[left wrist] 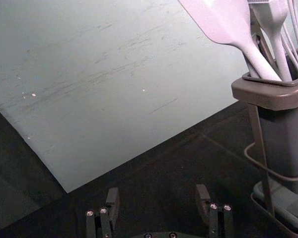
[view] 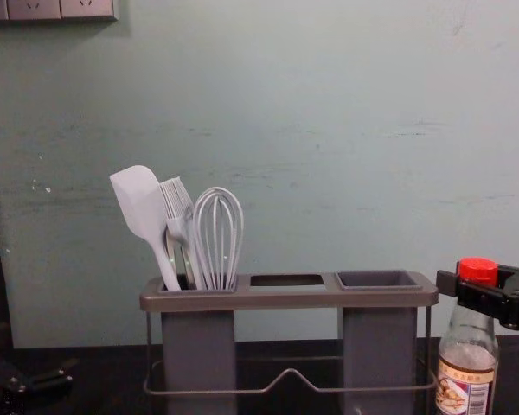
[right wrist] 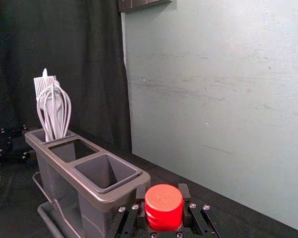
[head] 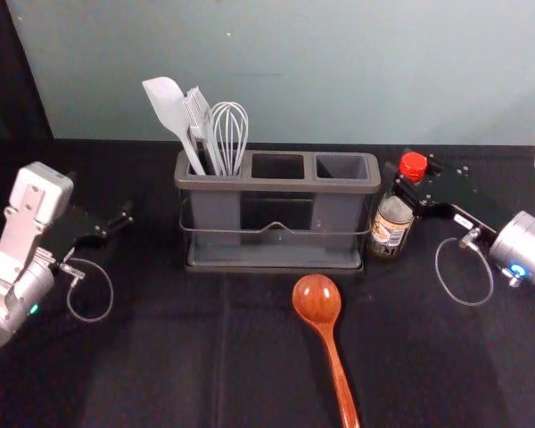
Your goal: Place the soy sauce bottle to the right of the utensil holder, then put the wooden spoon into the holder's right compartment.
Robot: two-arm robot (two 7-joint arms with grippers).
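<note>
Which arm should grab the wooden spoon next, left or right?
Right, I'd say. The right gripper, once off the bottle, is nearer both the spoon and the empty right compartment. The left gripper is empty but farther.

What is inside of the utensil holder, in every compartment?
The left compartment holds at least a spatula, brush and whisk; its walls hide their lower ends. Nothing sticks out of the middle compartment or right compartment; their floors cannot be made out.
</note>
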